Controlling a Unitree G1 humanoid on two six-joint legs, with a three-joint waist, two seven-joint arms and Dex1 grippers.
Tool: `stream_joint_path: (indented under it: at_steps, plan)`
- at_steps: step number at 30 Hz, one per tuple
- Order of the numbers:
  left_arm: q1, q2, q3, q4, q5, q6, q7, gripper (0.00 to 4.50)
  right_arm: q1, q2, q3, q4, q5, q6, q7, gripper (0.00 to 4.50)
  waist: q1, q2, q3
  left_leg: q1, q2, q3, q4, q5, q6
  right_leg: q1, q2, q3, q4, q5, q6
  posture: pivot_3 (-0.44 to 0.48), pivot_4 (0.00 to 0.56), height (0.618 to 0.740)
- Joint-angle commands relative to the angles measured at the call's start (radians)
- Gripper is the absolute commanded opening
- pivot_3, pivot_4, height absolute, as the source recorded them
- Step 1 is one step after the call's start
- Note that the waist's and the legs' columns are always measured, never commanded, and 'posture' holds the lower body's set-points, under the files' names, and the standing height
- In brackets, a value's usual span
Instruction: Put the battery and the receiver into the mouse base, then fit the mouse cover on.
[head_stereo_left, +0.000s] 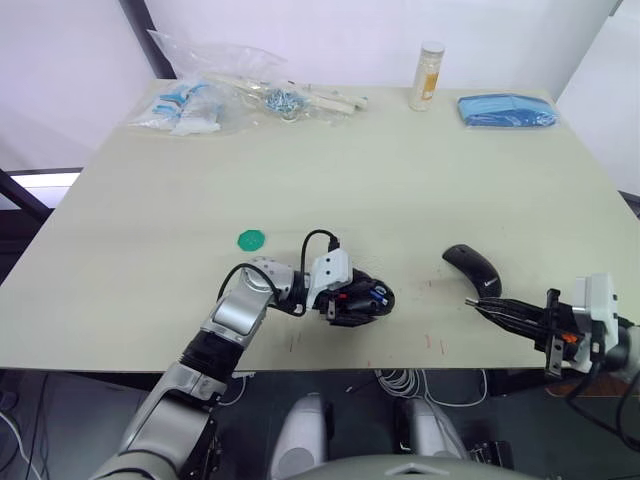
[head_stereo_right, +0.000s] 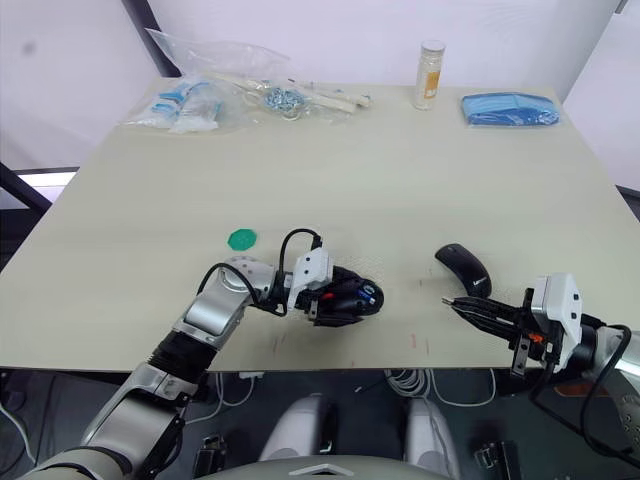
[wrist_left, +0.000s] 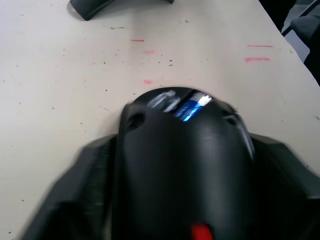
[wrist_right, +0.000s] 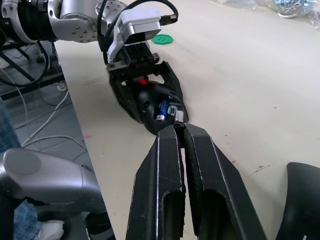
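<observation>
The black mouse base (head_stereo_left: 362, 296) lies near the table's front edge, clamped between the fingers of my left gripper (head_stereo_left: 368, 298), which is shut on it. The blue battery (wrist_right: 162, 108) sits in the base's open compartment, also seen in the left wrist view (wrist_left: 192, 107). The glossy black mouse cover (head_stereo_left: 472, 268) lies on the table to the right of the base. Just in front of the cover, my right gripper (head_stereo_left: 474, 302) hovers with its fingers (wrist_right: 167, 165) pressed together; a small silver plug sticks out from between them. The receiver is in view, held at the tips of my right gripper.
A green disc (head_stereo_left: 251, 239) lies to the left of the base. At the far edge are clear plastic bags (head_stereo_left: 195, 100), a heap of screws (head_stereo_left: 285, 98), a small bottle (head_stereo_left: 427, 75) and a blue cloth (head_stereo_left: 506, 110). Cables hang below the table's front edge (head_stereo_left: 400, 366).
</observation>
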Motion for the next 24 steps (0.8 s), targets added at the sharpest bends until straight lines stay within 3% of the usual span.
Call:
stream_joint_path:
  at_steps: [1,5,9,17,24]
  plan:
    - [-0.007,-0.002,-0.008,0.008,0.005,-0.018,-0.014,2.93,-0.003,-0.007,-0.026,-0.047,-0.004,0.008,-0.017,0.0,0.0,0.0,0.0,0.0,0.0,0.0,0.0,0.0,0.0,0.0,0.0,0.0,0.0,0.0,0.0,0.0,0.15,0.74]
    - [-0.014,-0.002,-0.014,0.018,0.009,-0.026,-0.022,2.93,-0.024,-0.02,-0.023,-0.083,0.013,0.077,-0.075,0.0,0.0,0.0,0.0,0.002,0.0,0.0,0.0,0.0,0.0,0.0,0.0,0.0,0.0,0.0,0.0,0.0,0.15,0.74]
    - [-0.032,0.002,-0.031,0.027,0.023,-0.015,-0.038,2.93,-0.101,-0.068,0.01,-0.171,0.052,0.27,-0.208,0.0,-0.001,0.0,0.0,0.003,0.0,-0.001,0.0,0.0,0.0,0.0,-0.001,0.001,0.001,0.0,0.0,0.0,0.15,0.74]
    - [-0.06,0.006,-0.067,0.028,0.058,0.044,-0.056,2.93,-0.41,-0.208,0.1,-0.238,0.242,0.725,-0.431,0.0,0.003,0.0,0.0,0.003,0.0,-0.001,0.0,0.0,0.0,0.0,-0.001,0.002,0.001,0.002,-0.003,0.0,0.15,0.74]
    - [-0.07,0.005,-0.075,0.042,0.074,0.061,-0.048,2.93,-0.76,-0.21,0.209,-0.163,0.47,1.073,-0.559,0.0,0.004,0.0,0.0,0.003,0.0,-0.002,-0.001,0.0,0.0,0.0,-0.002,0.002,0.0,0.002,-0.004,0.0,0.15,0.74]
